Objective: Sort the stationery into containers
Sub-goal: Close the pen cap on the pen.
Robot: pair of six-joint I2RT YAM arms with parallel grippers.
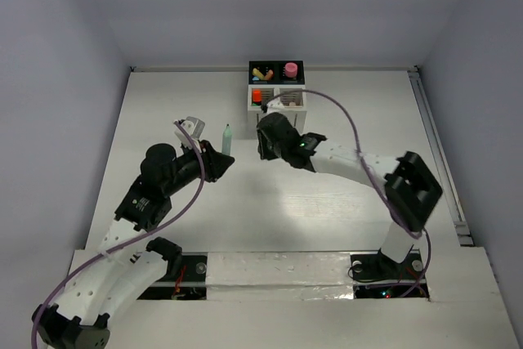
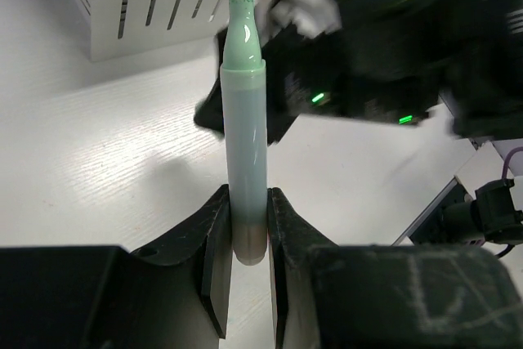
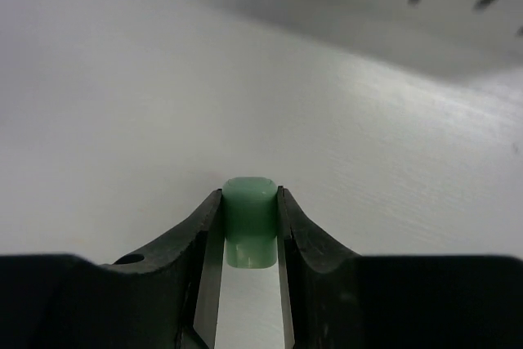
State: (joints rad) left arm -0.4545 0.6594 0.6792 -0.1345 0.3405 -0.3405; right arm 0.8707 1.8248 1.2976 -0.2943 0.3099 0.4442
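My left gripper (image 1: 221, 156) is shut on the base of a pale green highlighter (image 1: 226, 138), held with its uncapped dark green tip pointing away. In the left wrist view the highlighter (image 2: 245, 120) stands between the fingers of that gripper (image 2: 248, 226). My right gripper (image 1: 263, 138) is shut on a small green cap (image 3: 249, 218), clamped between its jaws (image 3: 249, 230) above the white table. The organizer (image 1: 276, 87) stands at the back centre. Its black compartments hold yellow, orange and pink items. Its white slatted ones (image 2: 147, 6) hold an orange-red item and a black marker.
The right arm's black wrist (image 2: 392, 46) with green lights is close beyond the highlighter tip. The slatted organizer wall (image 3: 409, 6) lies just ahead of the right gripper. A metal rail (image 1: 437, 153) runs along the table's right edge. Grey walls enclose the table.
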